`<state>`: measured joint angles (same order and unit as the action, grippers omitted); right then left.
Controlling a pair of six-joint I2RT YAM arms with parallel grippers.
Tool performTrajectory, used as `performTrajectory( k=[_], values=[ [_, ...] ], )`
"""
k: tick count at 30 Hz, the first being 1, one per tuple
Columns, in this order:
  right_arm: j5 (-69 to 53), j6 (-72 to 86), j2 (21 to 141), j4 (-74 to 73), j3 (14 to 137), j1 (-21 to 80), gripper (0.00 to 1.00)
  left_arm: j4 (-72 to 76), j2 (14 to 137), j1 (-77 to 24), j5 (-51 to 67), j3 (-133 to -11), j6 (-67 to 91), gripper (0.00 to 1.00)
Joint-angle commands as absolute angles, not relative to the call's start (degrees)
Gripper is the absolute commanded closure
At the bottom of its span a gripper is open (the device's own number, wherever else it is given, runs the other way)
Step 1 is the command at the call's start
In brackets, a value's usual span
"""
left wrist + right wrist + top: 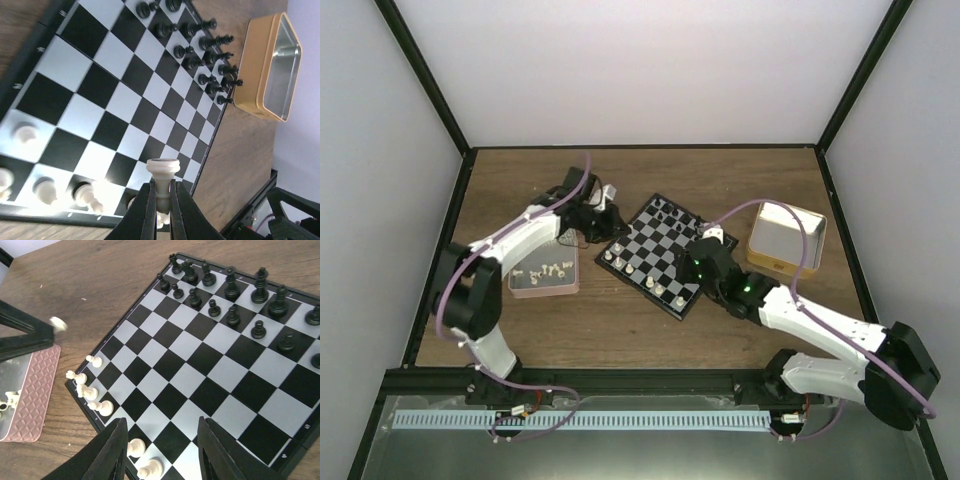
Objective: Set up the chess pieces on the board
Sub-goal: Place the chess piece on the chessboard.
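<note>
The board [658, 255] lies at the table's middle, turned diagonally. Black chess pieces [205, 50] stand in rows along its far side, and several cream-white pieces [95, 390] stand along its near-left edge. My left gripper [161, 195] is shut on a cream-white piece [162, 172], held base outward above the board's left corner; in the top view this gripper [605, 215] is just off the board's far-left side. My right gripper [162, 440] is open and empty, hovering over the board's near side [705, 262], above bare squares beside two white pieces [135, 447].
A pink tray [545, 272] with several loose cream-white pieces [552, 268] lies left of the board. A tan box [786, 238] with a silvery inside stands right of it. Grey walls enclose the wooden table.
</note>
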<state>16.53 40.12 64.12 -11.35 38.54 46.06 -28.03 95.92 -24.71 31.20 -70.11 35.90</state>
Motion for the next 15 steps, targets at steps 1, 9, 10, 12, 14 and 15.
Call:
performTrajectory(
  k=[1,9,10,12,14,15],
  values=[
    [19.1,42.8,61.0,-12.2,36.5,44.8,0.60,-33.8,103.1,-26.6,37.7,-76.5,35.1,0.93],
    [19.2,43.2,57.7,-12.0,33.4,43.8,0.60,-37.3,113.2,-30.5,38.8,-83.3,35.7,0.90],
    [19.1,43.1,57.4,-11.7,33.0,43.8,0.60,-37.7,114.0,-30.7,39.5,-83.6,36.0,0.90],
    [18.9,42.8,56.9,-11.0,32.3,43.7,0.59,-38.3,115.4,-30.9,40.3,-84.2,36.5,0.90],
    [18.9,42.6,56.7,-10.4,31.9,43.6,0.59,-39.6,116.5,-31.1,40.3,-85.3,36.5,0.87],
    [18.8,42.5,56.6,-10.1,31.8,43.6,0.60,-40.4,117.0,-31.1,39.9,-86.0,36.3,0.86]
  ],
)
